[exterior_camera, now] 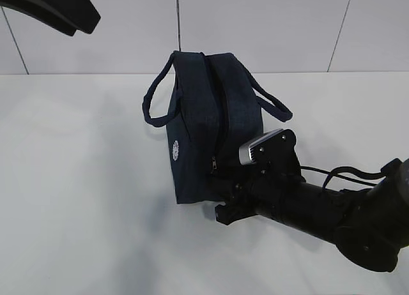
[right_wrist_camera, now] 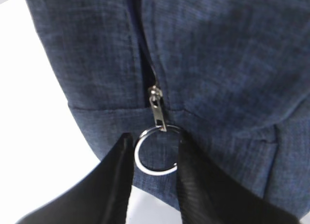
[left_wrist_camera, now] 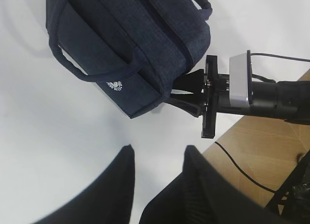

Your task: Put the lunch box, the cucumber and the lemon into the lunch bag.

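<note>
1. Your lunch bag stands upright on the white table, near the middle, its zipper closed along the top and down the near end.
2. Its two loop handles hang out to either side, and the small white round logo faces the left of the exterior view.
3. Your right gripper is at the bag's near end, low down, with the silver ring pull sitting between its two black fingers.
4. The fingers flank the ring closely, but you cannot tell from the wrist view whether they are pinching it or only bracketing it.
5. The zipper slider sits just above the ring, at the bottom of the seam.
6. Your left gripper hangs well above the table, apart from the bag, fingers spread and holding nothing.
7. The right arm's wrist camera rests close against the bag's end.
</note>
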Available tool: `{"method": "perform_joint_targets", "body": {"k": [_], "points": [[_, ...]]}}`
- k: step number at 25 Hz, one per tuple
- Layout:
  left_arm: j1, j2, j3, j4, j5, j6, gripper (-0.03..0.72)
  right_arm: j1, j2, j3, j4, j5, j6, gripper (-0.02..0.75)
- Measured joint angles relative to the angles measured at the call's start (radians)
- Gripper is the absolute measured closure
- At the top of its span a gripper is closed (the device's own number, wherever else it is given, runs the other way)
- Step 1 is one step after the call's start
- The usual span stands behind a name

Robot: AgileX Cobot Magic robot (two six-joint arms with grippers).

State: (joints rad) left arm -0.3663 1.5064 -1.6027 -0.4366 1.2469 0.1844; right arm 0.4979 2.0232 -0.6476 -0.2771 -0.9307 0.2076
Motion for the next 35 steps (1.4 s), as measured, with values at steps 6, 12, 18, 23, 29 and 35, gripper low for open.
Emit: {"method": "perform_joint_targets", "body": {"k": [6, 12, 18, 23, 29, 35], "points": [[0.0, 0.0, 0.0, 0.004, 0.0, 0.0, 0.449, 0.0, 0.0, 0.0, 0.0, 0.0, 0.001, 0.633], [0.0, 0.0, 0.0, 0.006, 0.0, 0.0, 0.45, 0.0, 0.0, 0.0, 0.0, 0.0, 0.001, 0.692], [0.0, 0.0, 0.0, 0.009, 0.0, 0.0, 0.452, 0.0, -0.013, 0.0, -0.081, 0.046, 0.025, 0.738], [0.0, 0.0, 0.0, 0.009, 0.0, 0.0, 0.452, 0.0, -0.064, 0.0, -0.115, 0.073, 0.033, 0.738], [0.0, 0.0, 0.0, 0.011, 0.0, 0.0, 0.452, 0.0, -0.07, 0.0, -0.17, 0.115, 0.073, 0.738], [0.0, 0.0, 0.0, 0.011, 0.0, 0.0, 0.452, 0.0, -0.07, 0.0, -0.131, 0.216, 0.105, 0.72]]}}
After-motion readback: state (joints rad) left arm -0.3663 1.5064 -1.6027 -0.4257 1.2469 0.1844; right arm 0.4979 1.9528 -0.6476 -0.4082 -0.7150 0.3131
